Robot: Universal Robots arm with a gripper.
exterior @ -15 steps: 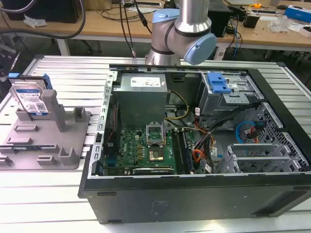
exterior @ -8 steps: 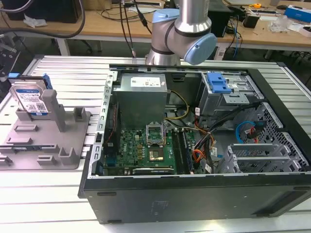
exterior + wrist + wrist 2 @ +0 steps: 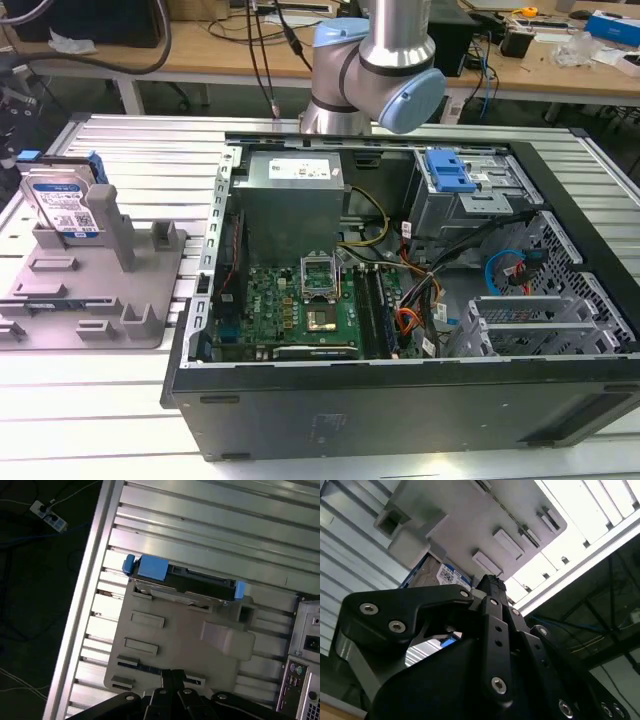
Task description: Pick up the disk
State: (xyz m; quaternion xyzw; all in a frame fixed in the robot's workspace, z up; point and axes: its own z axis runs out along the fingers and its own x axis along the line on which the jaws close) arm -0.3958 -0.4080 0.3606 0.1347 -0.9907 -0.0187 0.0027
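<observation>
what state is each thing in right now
silver rectangular hard disk with blue rails: standing on edge, ungripped
grey plastic fixture with posts: holding the disk in its slot
black computer case: lying down, side open
black gripper: shut, empty

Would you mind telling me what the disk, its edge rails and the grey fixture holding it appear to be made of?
The disk: likely metal, with a silvery casing under a printed, paper-like label. Its rails: probably plastic, a uniform matte blue. The fixture: seemingly plastic, an even matte grey with moulded posts.
</observation>
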